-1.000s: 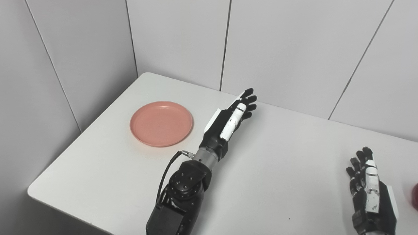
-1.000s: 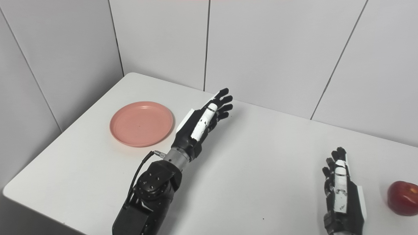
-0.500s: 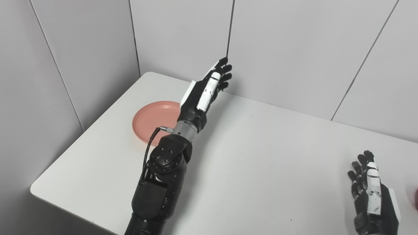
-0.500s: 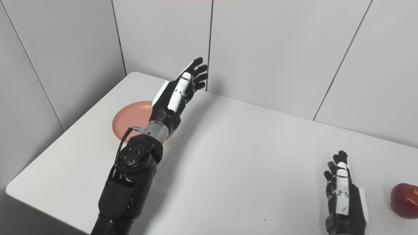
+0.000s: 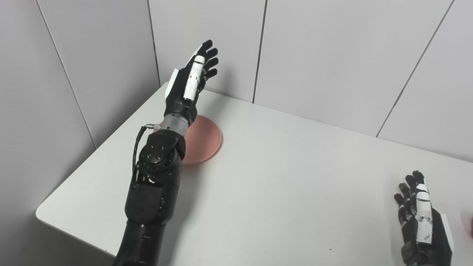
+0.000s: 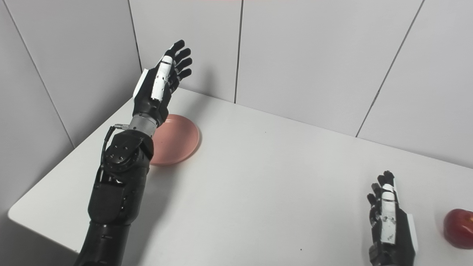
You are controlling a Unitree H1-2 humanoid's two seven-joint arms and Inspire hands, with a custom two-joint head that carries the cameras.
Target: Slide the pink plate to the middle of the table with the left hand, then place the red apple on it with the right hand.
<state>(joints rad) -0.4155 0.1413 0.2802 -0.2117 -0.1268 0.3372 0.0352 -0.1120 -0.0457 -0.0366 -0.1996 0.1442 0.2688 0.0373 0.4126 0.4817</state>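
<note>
**Bringing the left hand up behind the plate for a clean push**

The left hand (image 6: 159,87) is raised above the far left corner of the table (image 6: 258,177), fingers spread and holding nothing, its forearm crossing in front of the plate (image 6: 177,140) and hiding its left part. The plate lies flat near the left edge, well apart from the middle. The right hand (image 6: 388,225) waits low at the near right with its fingers apart and nothing in them, just beside the apple (image 6: 458,228), which sits at the right edge of the right eye view.

To do the slide well, the left hand should probably come down on the plate's outer, wall-side rim, so that the push runs toward the centre. Fingertips laid lightly on the rim or just inside it should be enough; pressing hard on one edge could tip a shallow plate. A slow, straight push, stopping at mid-table, would leave the plate where the right hand can reach it with the apple
</note>
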